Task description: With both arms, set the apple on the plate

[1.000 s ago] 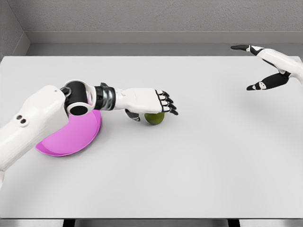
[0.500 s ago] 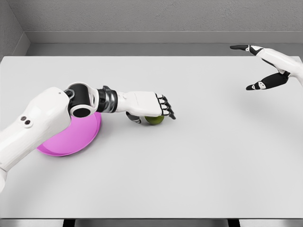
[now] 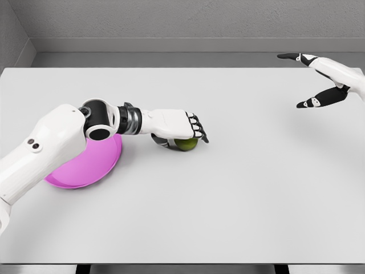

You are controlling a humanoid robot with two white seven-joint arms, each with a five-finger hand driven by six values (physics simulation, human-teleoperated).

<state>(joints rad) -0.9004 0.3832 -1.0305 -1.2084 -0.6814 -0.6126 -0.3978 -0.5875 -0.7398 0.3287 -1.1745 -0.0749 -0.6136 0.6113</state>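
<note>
On the white table (image 3: 239,188), left of centre, you see the left hand (image 3: 174,127) lying palm-down over the green apple (image 3: 186,143), its fingers (image 3: 197,131) curled across the top and the thumb tucked against the near-left side; the fruit rests on the tabletop. The pink plate (image 3: 85,165) sits just left, partly under the forearm. The right hand (image 3: 322,80) hovers far right, fingers spread, holding nothing.

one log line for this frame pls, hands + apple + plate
left hand: curled over green apple on table | apple: right of pink plate, not on it | right hand: open, far right, holding nothing
</note>
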